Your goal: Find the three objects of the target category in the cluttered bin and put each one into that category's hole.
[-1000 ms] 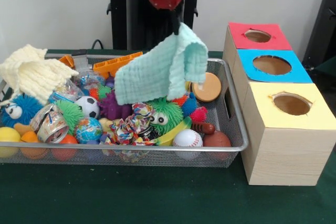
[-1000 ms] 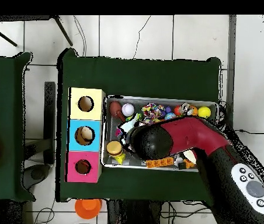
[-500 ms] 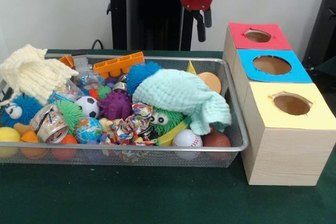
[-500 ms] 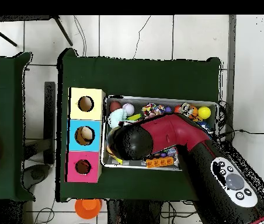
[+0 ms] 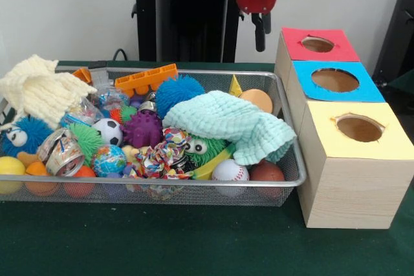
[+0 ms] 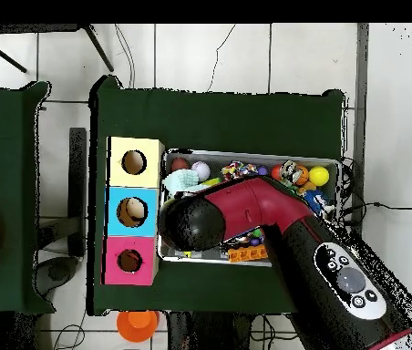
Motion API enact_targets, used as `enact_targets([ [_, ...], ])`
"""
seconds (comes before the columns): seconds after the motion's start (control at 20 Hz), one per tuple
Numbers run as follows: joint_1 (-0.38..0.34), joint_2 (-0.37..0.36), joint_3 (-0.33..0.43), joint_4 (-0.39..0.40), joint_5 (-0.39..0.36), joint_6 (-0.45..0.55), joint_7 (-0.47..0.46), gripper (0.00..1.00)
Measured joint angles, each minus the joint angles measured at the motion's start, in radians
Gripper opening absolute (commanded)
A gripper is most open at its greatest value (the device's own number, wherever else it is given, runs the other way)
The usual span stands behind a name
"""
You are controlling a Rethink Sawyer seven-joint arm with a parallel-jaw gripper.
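Note:
A wire mesh bin (image 5: 194, 184) holds a heap of toys. A mint green cloth (image 5: 229, 124) lies crumpled over the right part of the heap, reaching the bin's right wall; in the overhead view the same mint cloth (image 6: 180, 180) peeks out beside the arm. My gripper (image 5: 262, 40) hangs high over the bin's far right corner, close to the red-topped box (image 5: 317, 44). It is open and holds nothing. From above, the arm's head (image 6: 191, 223) hides the gripper.
Three wooden boxes with round holes stand right of the bin: red, blue (image 5: 334, 80) and yellow (image 5: 359, 128). In the bin are a cream knitted cloth (image 5: 39, 88), an orange block (image 5: 145, 79), a blue spiky ball (image 5: 179, 90), a baseball (image 5: 231, 170) and several other balls.
One second ago the mint cloth hung lifted under the gripper. It has dropped onto the toys and settled, and the gripper has moved right towards the boxes with nothing in it.

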Motion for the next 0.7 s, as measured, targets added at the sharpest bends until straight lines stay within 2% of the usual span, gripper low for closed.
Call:
enact_targets([
  [0.45, -0.014, 0.006, -0.011, -0.004, -0.032, -0.004, 0.0, 1.0],
  [0.7, -0.056, 0.037, -0.011, -0.017, -0.034, -0.038, 0.0, 1.0],
])
